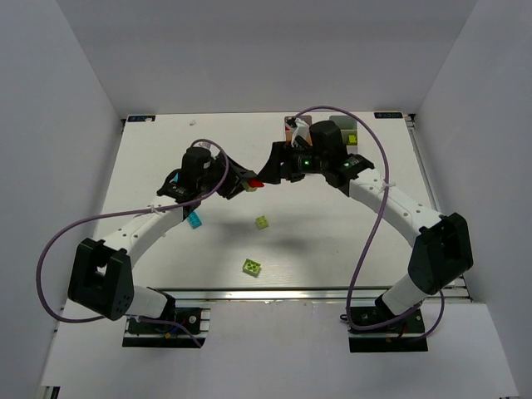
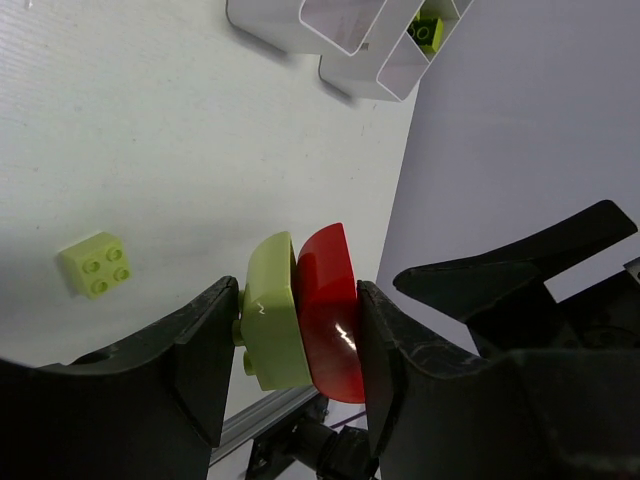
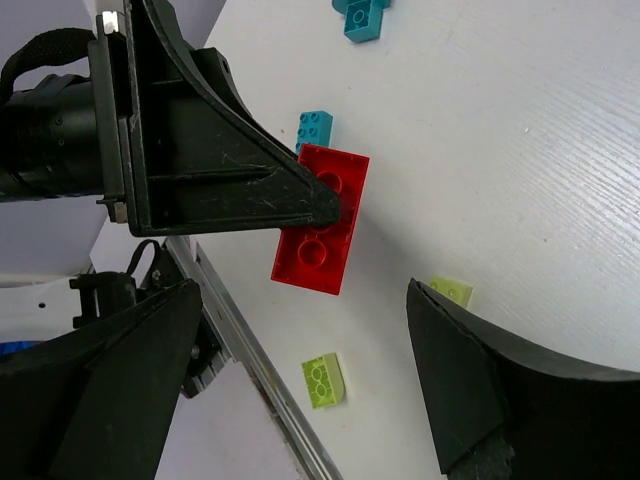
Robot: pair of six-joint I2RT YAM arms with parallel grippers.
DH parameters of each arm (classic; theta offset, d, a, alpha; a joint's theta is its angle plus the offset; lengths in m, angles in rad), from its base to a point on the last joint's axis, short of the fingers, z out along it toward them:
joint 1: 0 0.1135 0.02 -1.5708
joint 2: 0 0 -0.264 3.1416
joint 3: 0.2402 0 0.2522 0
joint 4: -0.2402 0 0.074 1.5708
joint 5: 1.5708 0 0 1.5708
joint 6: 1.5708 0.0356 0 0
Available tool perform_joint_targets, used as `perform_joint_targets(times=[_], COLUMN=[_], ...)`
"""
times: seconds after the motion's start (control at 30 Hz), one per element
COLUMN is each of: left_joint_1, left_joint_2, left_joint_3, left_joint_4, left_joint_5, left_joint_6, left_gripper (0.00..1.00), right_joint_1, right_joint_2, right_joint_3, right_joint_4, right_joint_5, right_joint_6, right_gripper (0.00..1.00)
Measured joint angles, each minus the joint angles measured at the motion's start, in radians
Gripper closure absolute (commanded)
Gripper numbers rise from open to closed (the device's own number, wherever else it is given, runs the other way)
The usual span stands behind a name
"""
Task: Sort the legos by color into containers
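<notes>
1. The left gripper (image 1: 247, 181) hangs above the middle of the table (image 1: 166, 141), with a joined pair of legos (image 2: 300, 325) clamped between its fingers.
2. The right gripper (image 3: 300, 295) faces it from the right, jaws wide apart, just beside that pair.
3. The containers (image 2: 262, 18) stand at the table's far side, behind the right arm; a binned lego (image 2: 427, 32) lies in one compartment.
4. Nearer the arm bases lie a left lego (image 1: 194, 219) under the left arm, a middle lego (image 1: 262, 222), and a front lego (image 1: 251, 266) closest to the near edge.
</notes>
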Motion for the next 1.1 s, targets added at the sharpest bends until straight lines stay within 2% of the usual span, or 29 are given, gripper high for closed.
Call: perform_joint_targets(times=[1.1], left_joint_1=[-0.020], left_joint_2=[0.033], left_joint_3=[0.000], left_joint_4=[0.056], left_joint_5=[0.011], left_joint_6=[-0.037], left_gripper=[0.75], right_joint_1=[0.039], right_joint_2=[0.081], right_joint_3=[-0.021], right_joint_4=[0.017], right_joint_5=[0.059], right_joint_6=[-0.005], right_gripper=[0.34])
